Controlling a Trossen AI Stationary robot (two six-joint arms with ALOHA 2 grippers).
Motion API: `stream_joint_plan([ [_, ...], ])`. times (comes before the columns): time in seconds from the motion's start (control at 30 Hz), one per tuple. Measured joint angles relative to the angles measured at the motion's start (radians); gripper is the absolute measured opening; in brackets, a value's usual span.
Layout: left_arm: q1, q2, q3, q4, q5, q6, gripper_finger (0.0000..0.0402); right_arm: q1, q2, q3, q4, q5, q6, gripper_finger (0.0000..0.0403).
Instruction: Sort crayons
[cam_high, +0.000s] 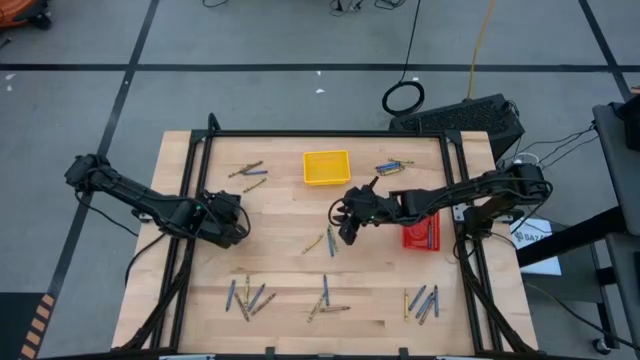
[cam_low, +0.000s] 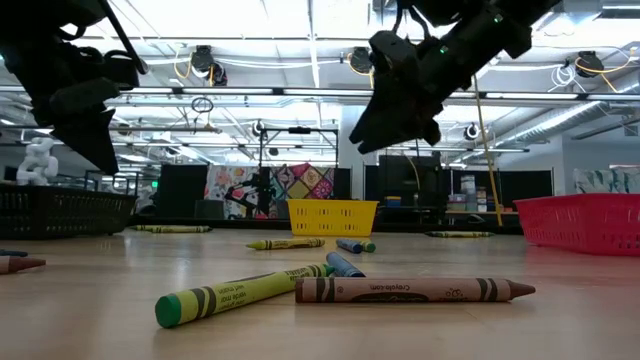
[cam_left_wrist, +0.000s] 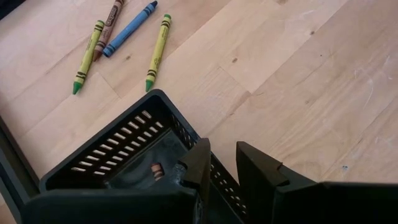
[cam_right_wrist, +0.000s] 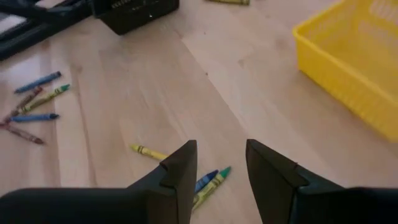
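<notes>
Left gripper (cam_left_wrist: 221, 165) sits over the black tray (cam_left_wrist: 118, 155) near the tabletop's left edge, about mid-depth. Jaws part open, nothing between the fingers; one finger hangs inside the tray wall, the other outside it. A brown crayon (cam_left_wrist: 156, 171) lies in the tray bottom.

Right gripper (cam_right_wrist: 221, 165) hovers above the tabletop centre, clear of the wood in the low view. Jaws open, empty. Directly under it: a small cluster of a blue crayon (cam_right_wrist: 205, 179) and a green one (cam_right_wrist: 214, 183) side by side, with a yellow crayon (cam_right_wrist: 146, 151) just beside them.

Trays: yellow tray (cam_high: 327, 167) near the far edge, centre; red tray (cam_high: 421, 234) by the right edge, partly under the right arm.

Loose crayons (cam_high: 325, 295) are spread over the tabletop (cam_high: 280, 210):
- far edge, left of the yellow tray: a few yellow-green, brown and blue ones
- far edge, right of the yellow tray: a small blue/yellow group
- near edge, left: a bunch of blue and brown ones
- near edge, centre: a few crossed, blue and yellow
- near right corner: a group, mostly blue

Low view, closest to the camera: a yellow-green crayon (cam_low: 240, 294) and a brown crayon (cam_low: 410, 290) lying close together, touching or nearly so. Can't tell whether the yellow and red trays hold anything.
</notes>
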Motion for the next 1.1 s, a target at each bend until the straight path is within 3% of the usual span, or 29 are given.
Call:
stream_joint_plan([
  [0.23, 0.000, 0.000, 0.000, 0.004, 0.011, -0.005, 0.0077, -0.022, 0.000, 0.004, -0.001, -0.123, -0.023, 0.0118],
  [0.53, 0.000, 0.000, 0.000, 0.004, 0.012, -0.006, 0.0077, -0.018, 0.000, 0.004, -0.013, -0.131, 0.155, 0.0123],
  [0.8, 0.000, 0.000, 0.000, 0.004, 0.011, 0.000, 0.0077, 0.014, 0.000, 0.004, -0.087, -0.024, 0.393, 0.0119],
  [1.1, 0.000, 0.000, 0.000, 0.004, 0.011, 0.025, 0.0077, 0.063, 0.042, 0.004, -0.077, 0.030, 0.493, 0.0119],
])
